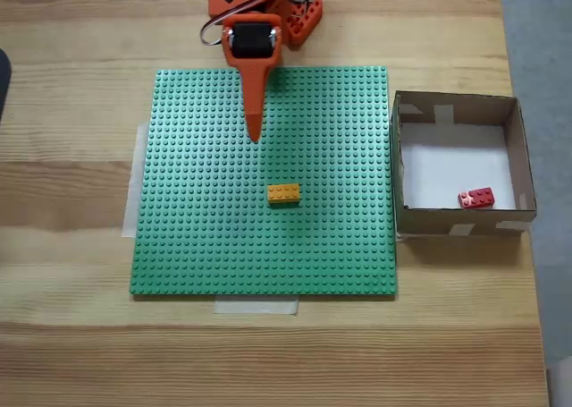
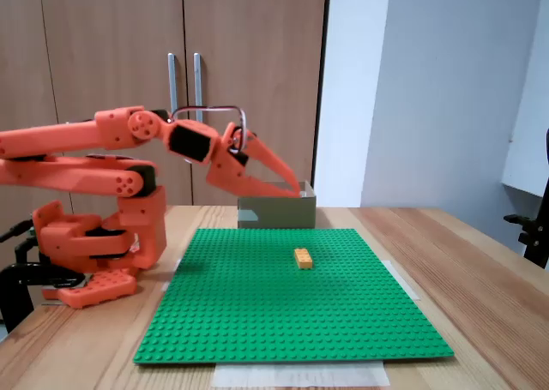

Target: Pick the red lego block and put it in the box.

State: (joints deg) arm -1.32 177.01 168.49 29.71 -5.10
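In the top-down fixed view, your small red lego block [image 1: 476, 198] already lies in the square brown cardboard box [image 1: 527, 161] at right, so the task looks done. In the side fixed view, the orange gripper [image 2: 294, 187] hangs above the green studded baseplate [image 2: 283, 321], jaws closed on nothing.

orange plastic robot arm [image 2: 86, 163]: folded low, reaching forward | gripper [image 2: 294, 189]: tilted downward | fingers [image 1: 254, 112]: closed, empty

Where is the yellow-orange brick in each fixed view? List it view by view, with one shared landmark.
Top-down fixed view: yellow-orange brick just below the green baseplate centre, beneath the gripper tip.
Side fixed view: brick on the baseplate, right of middle, before the box.
Shared landmark: the green baseplate.
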